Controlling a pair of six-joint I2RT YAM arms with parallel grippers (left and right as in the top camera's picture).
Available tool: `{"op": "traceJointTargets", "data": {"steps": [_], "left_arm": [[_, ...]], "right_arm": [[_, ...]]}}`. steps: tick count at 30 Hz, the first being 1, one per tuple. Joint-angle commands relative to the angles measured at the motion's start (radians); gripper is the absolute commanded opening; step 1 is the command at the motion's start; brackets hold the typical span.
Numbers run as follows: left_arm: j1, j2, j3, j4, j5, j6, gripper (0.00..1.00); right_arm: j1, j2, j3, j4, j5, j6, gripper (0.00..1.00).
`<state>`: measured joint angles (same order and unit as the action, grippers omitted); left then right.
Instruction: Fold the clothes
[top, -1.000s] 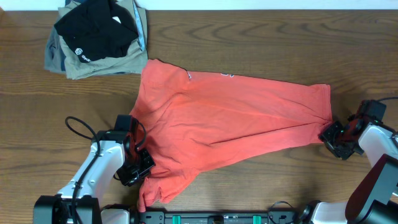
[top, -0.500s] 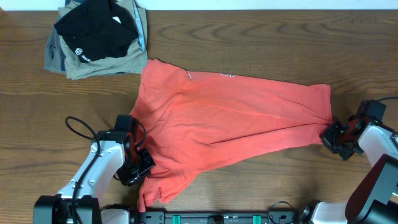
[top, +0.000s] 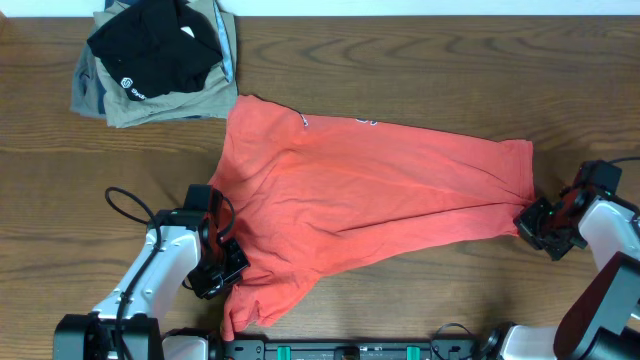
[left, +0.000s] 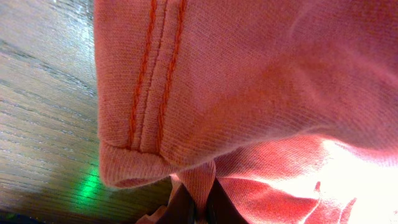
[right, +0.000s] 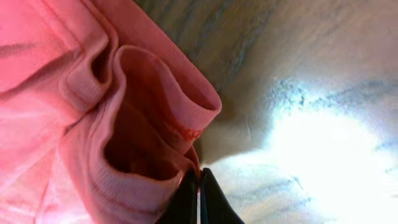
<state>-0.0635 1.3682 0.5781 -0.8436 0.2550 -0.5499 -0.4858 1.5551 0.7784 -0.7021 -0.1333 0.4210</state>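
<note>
The clothes, a red-orange T-shirt (top: 370, 185), lie spread across the wooden table, wide at the left and narrowing to the right. My left gripper (top: 226, 268) sits at the shirt's lower-left edge, shut on a pinch of the fabric (left: 202, 180) beside a stitched hem. My right gripper (top: 527, 218) is at the shirt's right end, shut on the rolled hem (right: 186, 155). A little white print (top: 362, 121) shows at the top edge. The emblem is hidden.
A pile of folded garments, black (top: 155, 45) on khaki-grey (top: 160, 100), lies at the back left. A black cable (top: 125, 205) loops by the left arm. Bare wooden table (top: 500, 80) surrounds the shirt.
The right gripper has shut on the shirt's right hem. The left gripper and the shirt have stayed put.
</note>
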Motion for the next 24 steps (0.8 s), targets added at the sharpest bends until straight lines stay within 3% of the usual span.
{"op": "traceJointTargets", "data": {"steps": [1, 13, 16, 24], "left_arm": [[-0.002, 0.005, -0.008, -0.003, -0.012, 0.006, 0.06], [-0.002, 0.005, -0.008, -0.003, -0.012, 0.006, 0.07], [-0.002, 0.005, -0.008, -0.003, -0.012, 0.006, 0.06], [-0.002, 0.005, -0.008, -0.004, -0.012, 0.006, 0.07]], "right_arm": [[0.002, -0.065, 0.031, -0.034, 0.022, 0.009, 0.01], [-0.056, -0.301, 0.122, -0.258, 0.032, -0.039, 0.03], [-0.056, -0.316, 0.124, -0.28, 0.036, -0.063, 0.06], [-0.055, -0.312, 0.123, -0.304, 0.04, -0.062, 0.01]]}}
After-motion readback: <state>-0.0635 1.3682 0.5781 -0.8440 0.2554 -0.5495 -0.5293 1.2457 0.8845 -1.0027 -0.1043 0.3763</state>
